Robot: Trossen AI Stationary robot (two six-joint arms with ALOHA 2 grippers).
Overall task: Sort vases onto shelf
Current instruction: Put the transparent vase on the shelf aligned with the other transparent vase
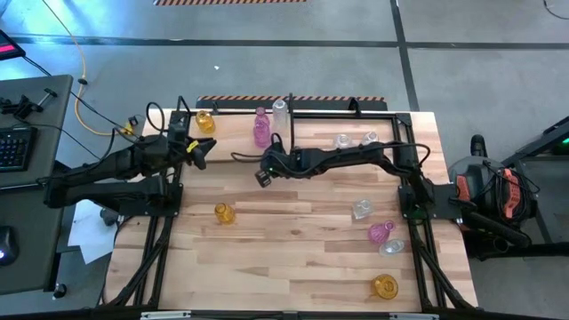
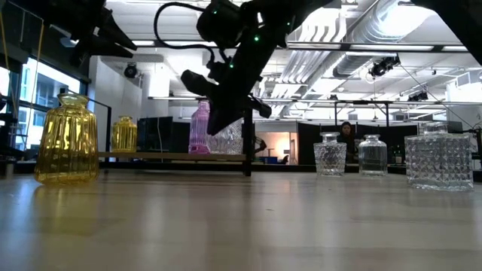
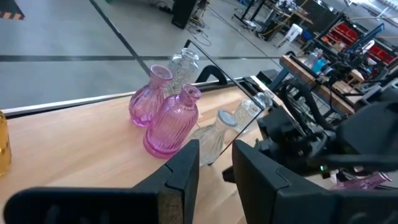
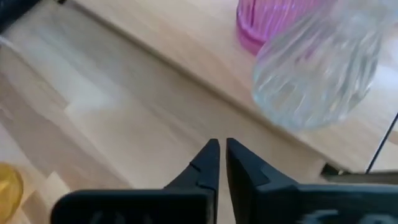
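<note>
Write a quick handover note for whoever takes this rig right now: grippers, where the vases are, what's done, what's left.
Right gripper: shut, empty, just in front of the shelf by the pink vases.
Left gripper: partly open, empty, near the shelf's left end.
Done: an amber vase, pink and clear ones on the shelf.
Left: on the table, amber vase, clear vase, pink vase, another clear, another amber.

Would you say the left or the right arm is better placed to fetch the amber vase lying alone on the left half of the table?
Probably the left: its gripper hangs open on that side, nearer the amber vase. The right gripper is shut and empty mid-table.
</note>
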